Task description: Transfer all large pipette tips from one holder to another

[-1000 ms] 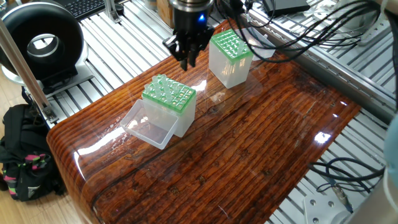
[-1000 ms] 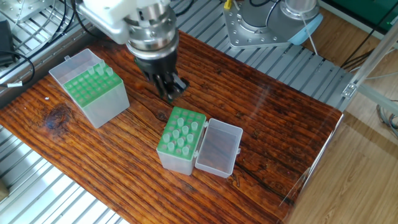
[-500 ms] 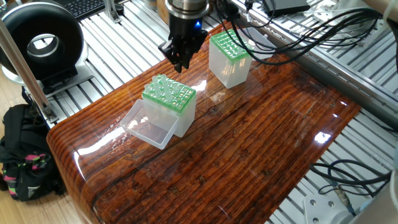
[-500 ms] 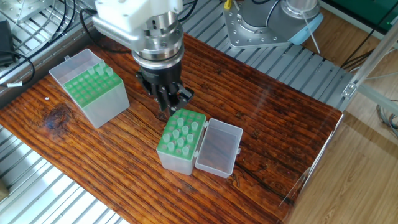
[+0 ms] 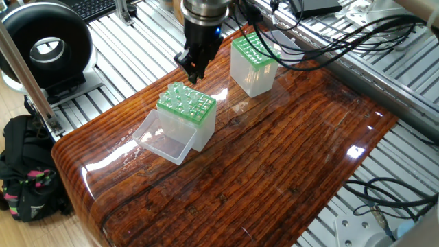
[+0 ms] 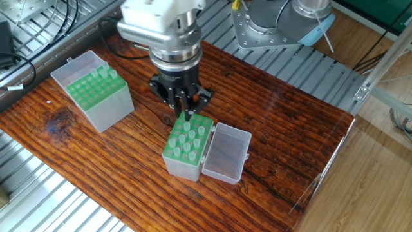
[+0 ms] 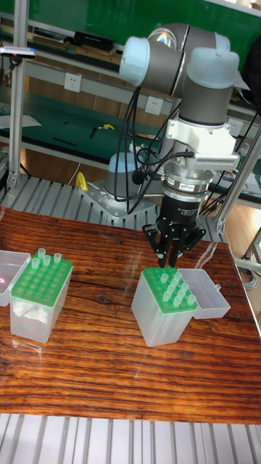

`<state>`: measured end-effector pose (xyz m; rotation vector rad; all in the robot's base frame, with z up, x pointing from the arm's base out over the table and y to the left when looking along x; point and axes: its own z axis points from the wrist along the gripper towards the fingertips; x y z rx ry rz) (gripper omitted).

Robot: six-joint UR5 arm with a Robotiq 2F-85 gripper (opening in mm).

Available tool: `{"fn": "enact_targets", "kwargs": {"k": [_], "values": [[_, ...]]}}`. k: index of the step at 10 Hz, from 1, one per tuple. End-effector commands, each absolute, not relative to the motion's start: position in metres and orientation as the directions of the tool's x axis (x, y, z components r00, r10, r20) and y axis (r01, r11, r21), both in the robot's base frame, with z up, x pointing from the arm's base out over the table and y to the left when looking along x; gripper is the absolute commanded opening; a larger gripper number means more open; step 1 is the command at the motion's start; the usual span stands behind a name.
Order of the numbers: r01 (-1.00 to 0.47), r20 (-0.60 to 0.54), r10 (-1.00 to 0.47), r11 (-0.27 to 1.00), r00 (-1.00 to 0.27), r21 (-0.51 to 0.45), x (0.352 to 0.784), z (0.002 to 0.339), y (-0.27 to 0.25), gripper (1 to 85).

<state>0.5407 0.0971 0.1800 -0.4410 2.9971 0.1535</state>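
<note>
My gripper [image 6: 187, 111] hangs just above the back edge of the near holder [image 6: 172, 159], a clear box with a green rack and an open lid. Its fingers are partly open, and no tip shows between them. Several large pipette tips [image 6: 189, 137] stand upright in that rack. The gripper [image 5: 193, 71] is over the rack's far side, with the near holder [image 5: 199, 125] below it. The second holder [image 6: 103, 109] stands to the left and has a few tips [image 6: 104, 72] in its back rows. In the tall fixed view the gripper [image 7: 172, 255] points down over the near holder [image 7: 156, 319], and the second holder [image 7: 36, 312] is at left.
The near holder's open lid [image 6: 225, 153] hangs from its hinge above the wooden table [image 6: 277, 122] beside it. Cables [image 5: 329, 38] trail at the back right, and a black round device [image 5: 44, 48] sits off the table at the left. A bag [image 5: 24, 171] lies on the floor.
The gripper has moved from between the two holders to a spot over the back edge of the near holder. Both holders stay put.
</note>
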Motion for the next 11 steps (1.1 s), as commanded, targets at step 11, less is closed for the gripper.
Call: {"fn": "enact_targets", "kwargs": {"k": [11], "values": [[-0.345,-0.109,-0.333,0.932,-0.937,0.112,0.54,0.161,0.109,32.0]]}}
